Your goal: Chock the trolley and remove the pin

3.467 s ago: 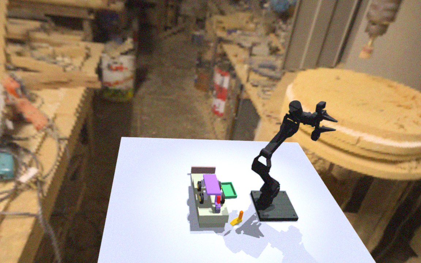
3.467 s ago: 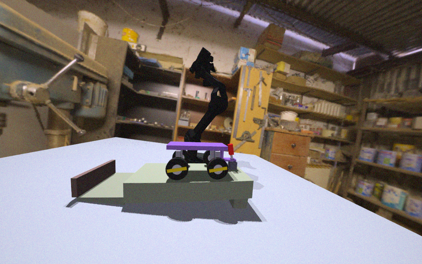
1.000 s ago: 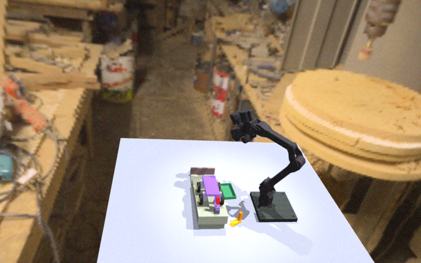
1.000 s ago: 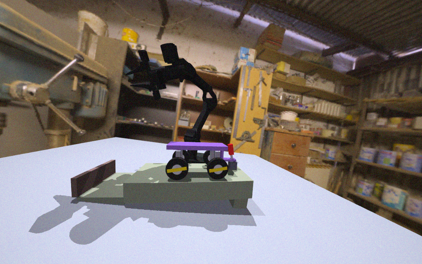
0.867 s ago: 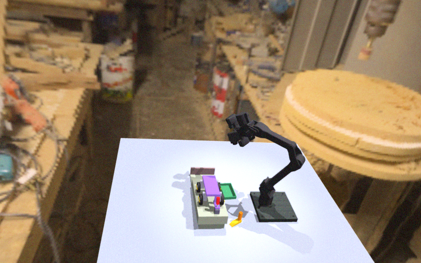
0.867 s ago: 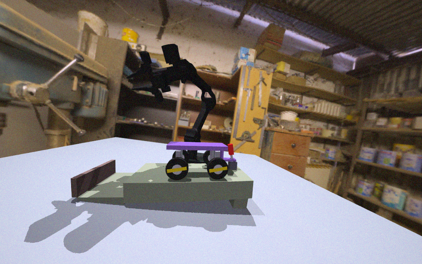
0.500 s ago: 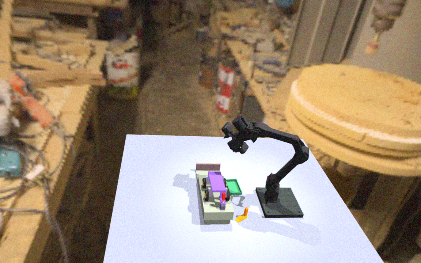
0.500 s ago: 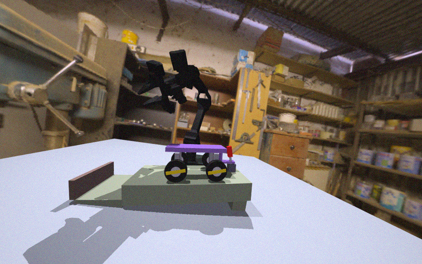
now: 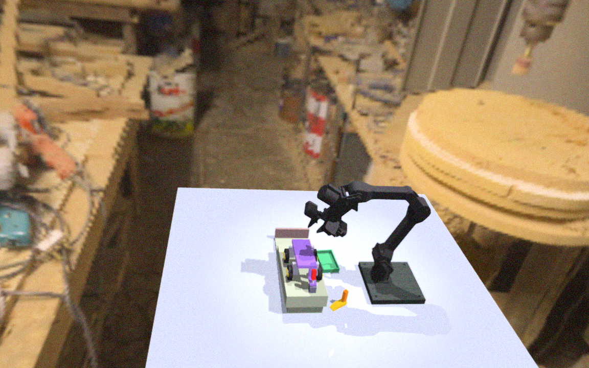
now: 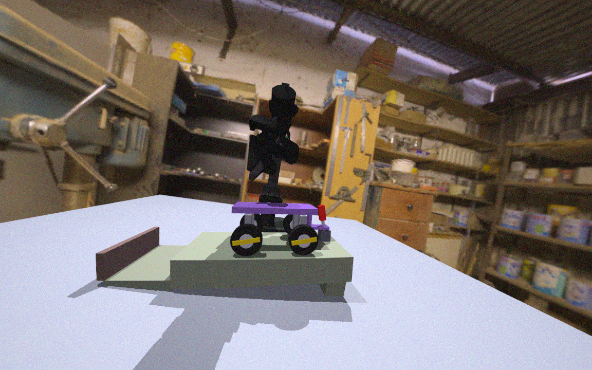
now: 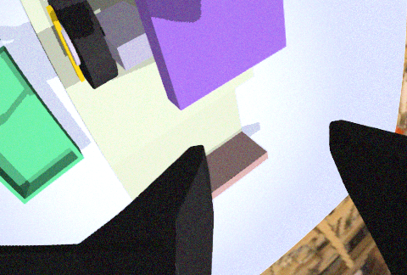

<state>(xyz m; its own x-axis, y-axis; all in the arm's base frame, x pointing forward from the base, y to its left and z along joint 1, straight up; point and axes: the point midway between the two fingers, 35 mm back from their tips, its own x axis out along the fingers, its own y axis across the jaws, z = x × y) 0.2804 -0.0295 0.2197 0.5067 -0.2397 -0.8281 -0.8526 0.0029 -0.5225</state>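
The trolley [image 9: 304, 253] [image 10: 275, 207] [image 11: 216, 33] is seen standing upright on the ramp [image 9: 303, 299] [image 10: 261, 272] [image 11: 127, 118], apart from the end board [image 9: 291, 233] [image 10: 127, 253] [image 11: 237, 160], which is located at the ramp's far end in the top view. The red-headed stop pin [image 9: 313, 274] [image 10: 321, 212] is seated at the trolley's near, uphill end. In the top view, the yellow chock [image 9: 338, 304] is placed on the table [image 9: 214, 338] [image 10: 36, 294], right of the ramp's near end, its orange handle raised; no wheel is touched by it. The green tray [image 9: 329, 271] [image 11: 57, 171] is set farther back, right of the ramp. The gripper [image 9: 314, 228] [image 10: 259, 176] [image 11: 270, 148] is held above table level, its fingers parted, with nothing clamped. The arm is mounted on a dark base plate [image 9: 406, 293] at right.
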